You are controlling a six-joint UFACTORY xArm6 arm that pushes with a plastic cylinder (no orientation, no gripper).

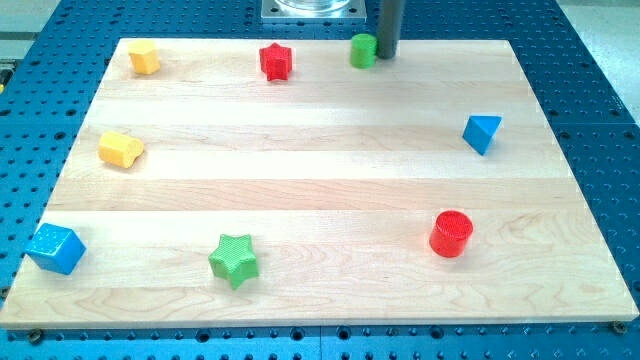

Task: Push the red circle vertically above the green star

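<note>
Red circle not yet moved; the push looks wholly ahead.

Taking the green star-shaped plastic block (234, 260) near the wooden board's (320, 140) bottom edge as the landmark and reading left to right: a blue plastic cube (54, 248) sits to its left at the board's corner, the space directly above the star toward the view's top is bare wood, and the red round plastic cylinder (451, 233) stands well apart to its right, at about the same height. My tip (386, 56) is far up and right of the star, touching or just beside a small green plastic block (363, 50); it has no hand and grasps nothing. By my judgement, all the travel remains.
</note>
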